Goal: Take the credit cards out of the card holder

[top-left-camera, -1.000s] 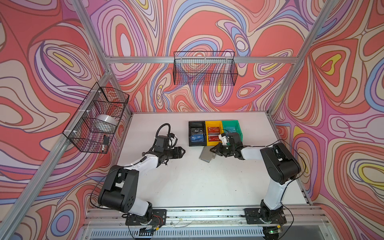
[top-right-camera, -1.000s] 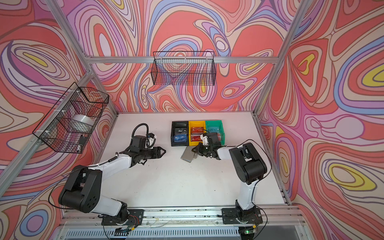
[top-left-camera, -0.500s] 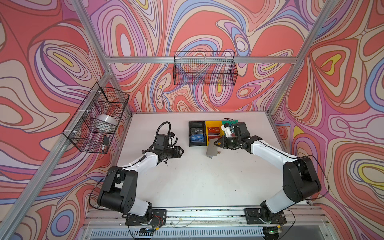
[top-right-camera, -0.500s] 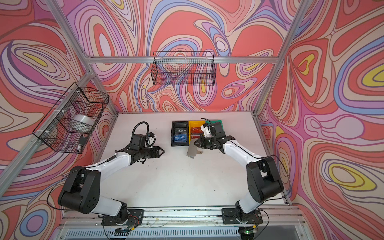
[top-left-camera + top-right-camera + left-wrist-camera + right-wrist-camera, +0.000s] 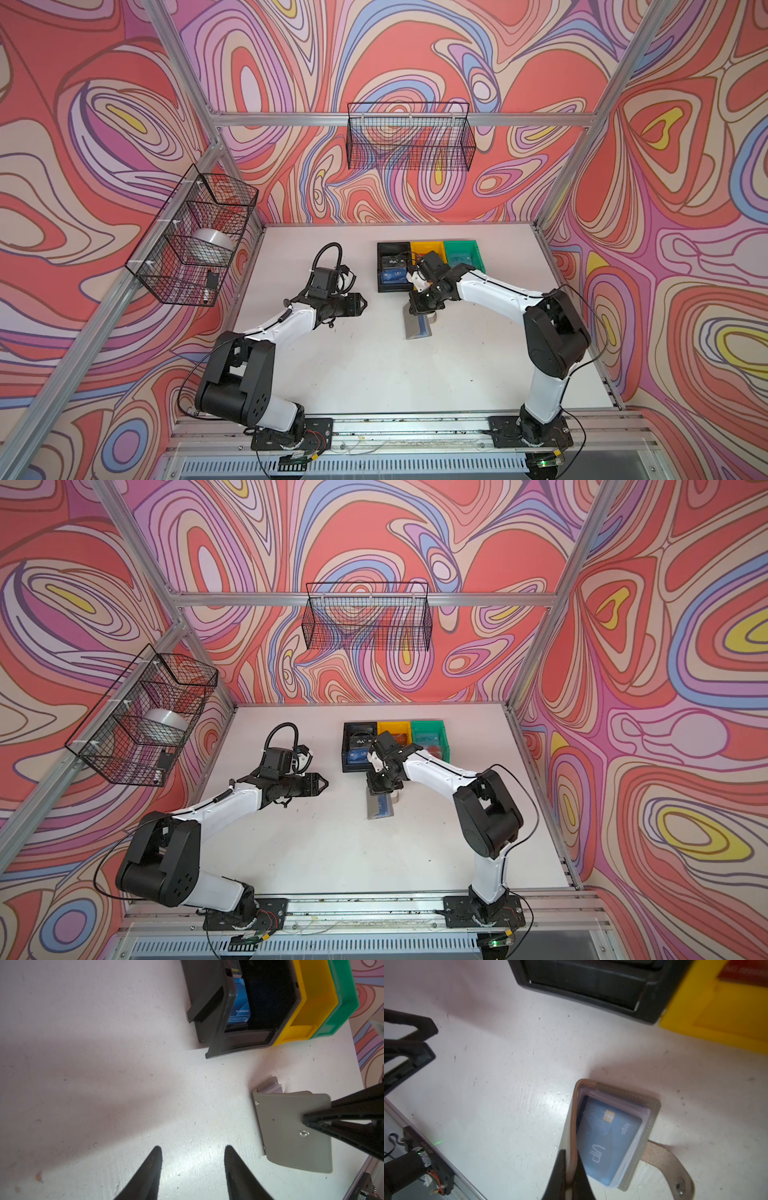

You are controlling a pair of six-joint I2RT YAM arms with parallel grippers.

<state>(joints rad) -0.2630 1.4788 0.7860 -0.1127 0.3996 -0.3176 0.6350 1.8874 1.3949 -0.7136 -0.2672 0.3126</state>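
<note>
Right wrist view, lower centre: right end effector (image 5: 571,1154) pinches the raised cover of the grey holder (image 5: 652,1109), a blue VIP card (image 5: 608,1142) in its sleeve. The holder lies mid-frame on the white surface (image 5: 374,365) in both top views. Left end effector (image 5: 363,305), left of centre, gapes empty. Black bin (image 5: 380,268) sits just beyond.

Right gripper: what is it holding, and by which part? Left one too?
The right gripper is shut on the card holder, pinching the edge of its lifted cover above the blue VIP card. The left gripper is open, holding nothing.
</note>
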